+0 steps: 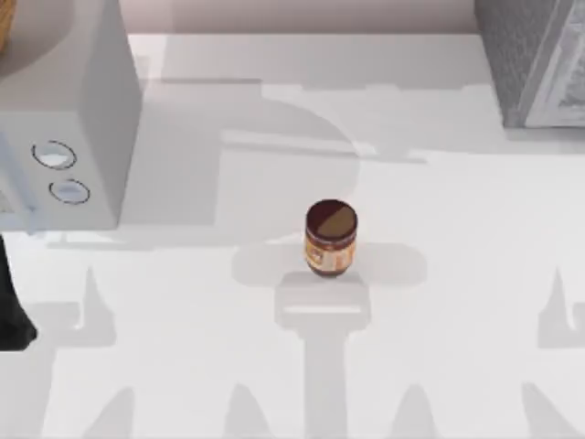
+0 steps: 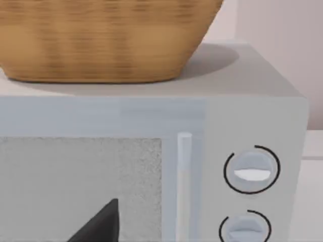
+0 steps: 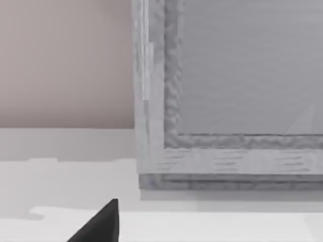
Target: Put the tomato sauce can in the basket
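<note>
The tomato sauce can (image 1: 330, 238) stands upright near the middle of the white table, with a dark maroon and brown top and an orange-tan label. Nothing touches it. The woven tan basket (image 2: 101, 40) sits on top of the grey microwave (image 2: 252, 116); a sliver of the basket (image 1: 5, 27) shows at the top view's far left corner. A dark part of my left gripper (image 2: 101, 227) faces the microwave's front. My left arm (image 1: 11, 315) is at the table's left edge, well away from the can. A dark part of my right gripper (image 3: 101, 227) faces a grey cabinet.
The microwave (image 1: 64, 119) fills the back left of the table, its two round knobs (image 1: 59, 169) facing forward. A grey cabinet (image 1: 535, 59) stands at the back right. White tabletop (image 1: 457, 302) lies open around the can.
</note>
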`<act>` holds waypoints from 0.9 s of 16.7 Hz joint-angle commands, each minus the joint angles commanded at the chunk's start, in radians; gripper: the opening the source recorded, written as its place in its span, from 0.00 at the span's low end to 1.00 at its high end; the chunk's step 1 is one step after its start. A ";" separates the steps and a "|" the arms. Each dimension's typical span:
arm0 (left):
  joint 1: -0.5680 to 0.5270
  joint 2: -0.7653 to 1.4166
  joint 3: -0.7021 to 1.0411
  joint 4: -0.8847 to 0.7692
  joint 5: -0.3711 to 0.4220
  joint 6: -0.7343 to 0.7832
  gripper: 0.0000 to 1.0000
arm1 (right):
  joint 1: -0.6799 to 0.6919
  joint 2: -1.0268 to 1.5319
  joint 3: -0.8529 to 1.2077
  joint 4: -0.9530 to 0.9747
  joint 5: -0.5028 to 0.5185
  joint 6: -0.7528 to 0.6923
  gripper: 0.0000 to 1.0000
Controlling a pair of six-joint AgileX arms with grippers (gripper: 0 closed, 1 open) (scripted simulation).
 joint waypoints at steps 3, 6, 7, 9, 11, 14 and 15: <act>-0.001 0.010 0.004 0.008 0.006 0.000 1.00 | 0.000 0.000 0.000 0.000 0.000 0.000 1.00; -0.014 0.102 0.045 0.084 0.061 0.003 1.00 | 0.000 0.000 0.000 0.000 0.000 0.000 1.00; -0.021 0.153 0.067 0.124 0.091 0.004 1.00 | 0.000 0.000 0.000 0.000 0.000 0.000 1.00; -0.038 0.288 0.120 0.224 0.164 0.007 1.00 | 0.000 0.000 0.000 0.000 0.000 0.000 1.00; -0.058 0.462 0.185 0.344 0.253 0.010 1.00 | 0.000 0.000 0.000 0.000 0.000 0.000 1.00; -0.094 0.778 0.296 0.552 0.406 0.016 1.00 | 0.000 0.000 0.000 0.000 0.000 0.000 1.00; -0.106 0.894 0.335 0.625 0.460 0.017 1.00 | 0.000 0.000 0.000 0.000 0.000 0.000 1.00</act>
